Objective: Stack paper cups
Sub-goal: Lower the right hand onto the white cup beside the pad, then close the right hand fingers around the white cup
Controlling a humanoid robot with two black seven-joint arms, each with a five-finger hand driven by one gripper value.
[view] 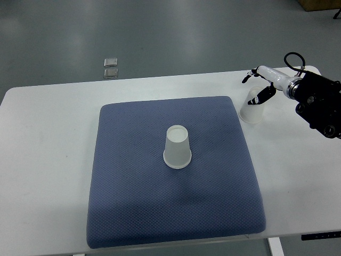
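Note:
A white paper cup (177, 148) stands upside down in the middle of the blue mat (133, 202). A second white paper cup (250, 112) stands on the white table just off the mat's far right corner. My right hand (256, 85) comes in from the right edge and hangs over the top of this second cup. Its fingers (265, 95) are spread, with dark fingertips lying against the cup's upper part and the thumb pointing left, clear of the cup. The left arm is out of view.
The white table (42, 160) carries the mat; its far edge runs just behind the right hand. Two small grey squares (111, 67) lie on the floor beyond the table. The black forearm (319, 101) covers the table's far right corner.

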